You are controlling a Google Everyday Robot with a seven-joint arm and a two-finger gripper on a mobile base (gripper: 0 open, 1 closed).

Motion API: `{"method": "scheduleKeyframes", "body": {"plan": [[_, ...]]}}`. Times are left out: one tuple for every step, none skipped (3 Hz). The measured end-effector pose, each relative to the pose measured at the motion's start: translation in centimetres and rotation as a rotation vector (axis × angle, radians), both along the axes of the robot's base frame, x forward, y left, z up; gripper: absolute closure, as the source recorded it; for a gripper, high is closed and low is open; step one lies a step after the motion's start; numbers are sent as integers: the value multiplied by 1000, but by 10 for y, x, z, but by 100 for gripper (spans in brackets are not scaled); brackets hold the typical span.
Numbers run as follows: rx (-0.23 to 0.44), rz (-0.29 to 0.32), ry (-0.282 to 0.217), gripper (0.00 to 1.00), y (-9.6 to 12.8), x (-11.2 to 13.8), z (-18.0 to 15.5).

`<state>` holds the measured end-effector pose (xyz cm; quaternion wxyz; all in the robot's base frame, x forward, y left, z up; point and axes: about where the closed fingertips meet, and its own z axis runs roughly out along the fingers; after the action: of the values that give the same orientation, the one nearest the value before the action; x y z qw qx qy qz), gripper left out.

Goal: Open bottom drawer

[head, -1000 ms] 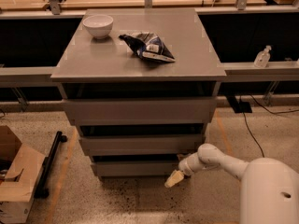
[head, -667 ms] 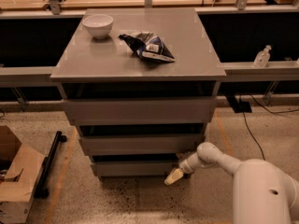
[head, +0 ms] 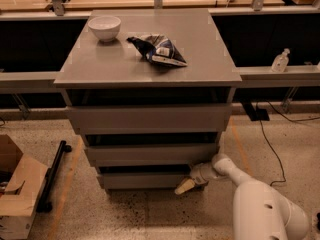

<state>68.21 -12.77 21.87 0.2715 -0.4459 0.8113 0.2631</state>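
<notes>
Now, working from your left: bowl (head: 104, 27) and crisp bag (head: 159, 50) lie on the table (head: 100, 69), unmoved. Below them the bottom drawer (head: 142, 180), lowest of three, has not come out any further. Your claw (head: 184, 186) stays at that front's lower right corner, and it is open, not gripping. Only the arm (head: 260, 204) has shifted left, so I judge the pull has not begun.
</notes>
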Motion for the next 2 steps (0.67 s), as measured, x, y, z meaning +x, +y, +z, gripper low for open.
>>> {"method": "scheduleKeyframes", "body": {"plan": [[0, 0, 0, 0, 0, 0, 0], [-45, 22, 39, 0, 7, -12, -8]]}}
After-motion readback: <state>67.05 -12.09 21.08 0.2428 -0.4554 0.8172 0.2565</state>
